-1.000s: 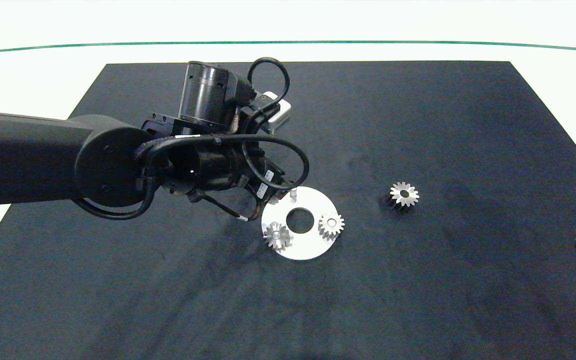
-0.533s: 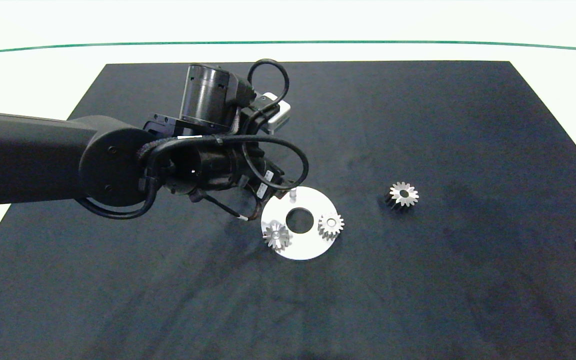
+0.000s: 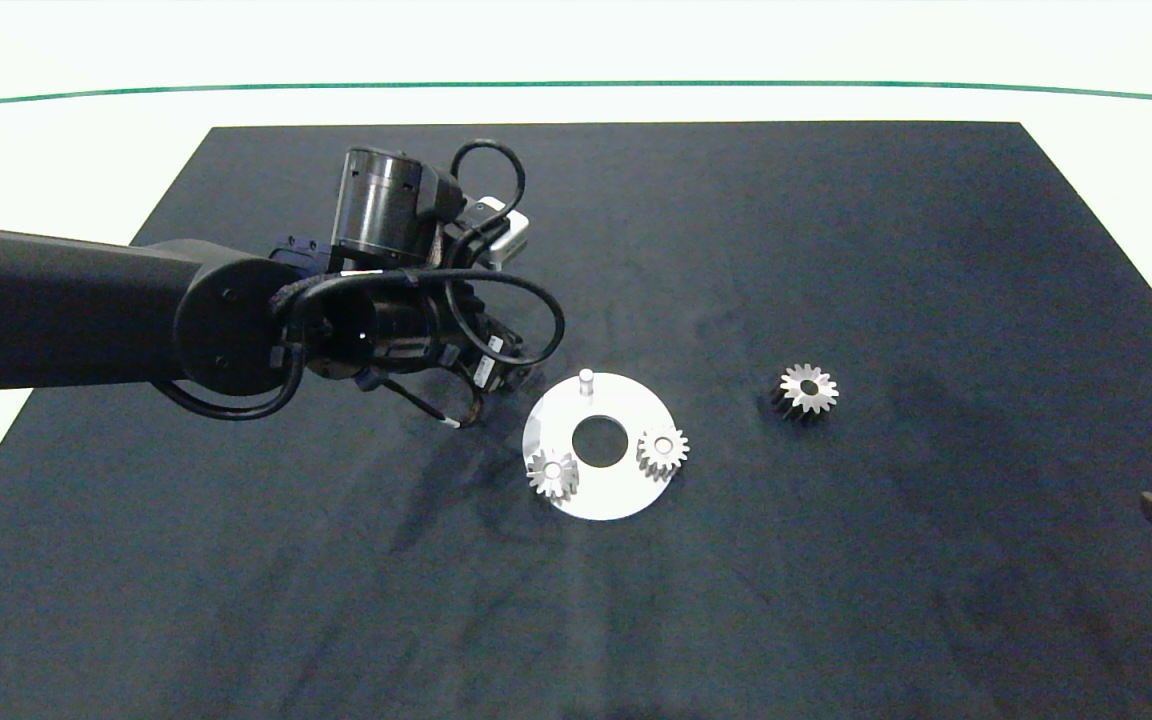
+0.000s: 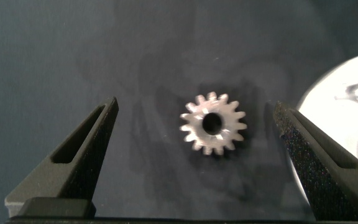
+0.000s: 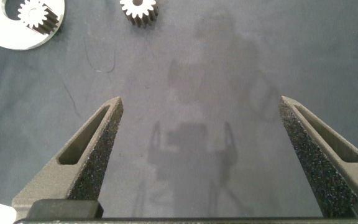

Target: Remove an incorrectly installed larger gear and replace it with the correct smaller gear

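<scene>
Left end effector (image 4: 194,106) has slid left off the plate (image 3: 626,495), now wide open astride the smaller gear (image 4: 213,123) on the table (image 3: 936,250), so pickup looks next (larger gear (image 3: 808,388) lies right of plate, peg (image 3: 586,378) bare, right end effector (image 5: 201,102) idle, wide open).

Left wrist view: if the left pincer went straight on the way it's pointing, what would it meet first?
Most likely the smaller gear, lying flat on the dark mat between the open fingers of the left pincer. How far off it is cannot be told.
</scene>
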Action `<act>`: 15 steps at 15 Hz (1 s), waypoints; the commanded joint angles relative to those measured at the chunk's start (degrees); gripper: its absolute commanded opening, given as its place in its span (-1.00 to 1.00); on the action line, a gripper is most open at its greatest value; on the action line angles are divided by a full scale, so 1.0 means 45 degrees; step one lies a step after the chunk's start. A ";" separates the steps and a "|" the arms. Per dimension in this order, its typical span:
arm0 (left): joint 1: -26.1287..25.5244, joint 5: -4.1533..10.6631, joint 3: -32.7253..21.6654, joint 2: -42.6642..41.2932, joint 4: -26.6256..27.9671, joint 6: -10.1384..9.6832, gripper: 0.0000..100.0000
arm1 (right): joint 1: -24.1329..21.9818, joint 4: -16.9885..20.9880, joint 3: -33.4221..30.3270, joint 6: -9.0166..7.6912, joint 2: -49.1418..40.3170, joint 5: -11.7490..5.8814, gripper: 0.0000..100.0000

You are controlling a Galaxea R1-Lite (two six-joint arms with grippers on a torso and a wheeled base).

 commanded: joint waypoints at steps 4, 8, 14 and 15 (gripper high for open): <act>0.0552 0.0017 0.0192 0.0231 -0.0005 0.0006 1.00 | 0.0006 0.0029 0.0038 0.0004 -0.0001 -0.0008 1.00; 0.0474 -0.0003 0.0192 0.0251 -0.0005 -0.0013 0.93 | -0.0014 0.0029 0.0038 0.0004 -0.0001 -0.0008 1.00; 0.0415 0.0017 0.0192 0.0446 -0.0005 -0.0033 0.69 | 0.0006 0.0029 0.0077 0.0199 -0.0001 -0.0047 1.00; 0.0396 0.0017 0.0192 0.0465 -0.0005 -0.0033 0.66 | 0.0006 0.0029 0.0077 0.0199 -0.0001 -0.0047 1.00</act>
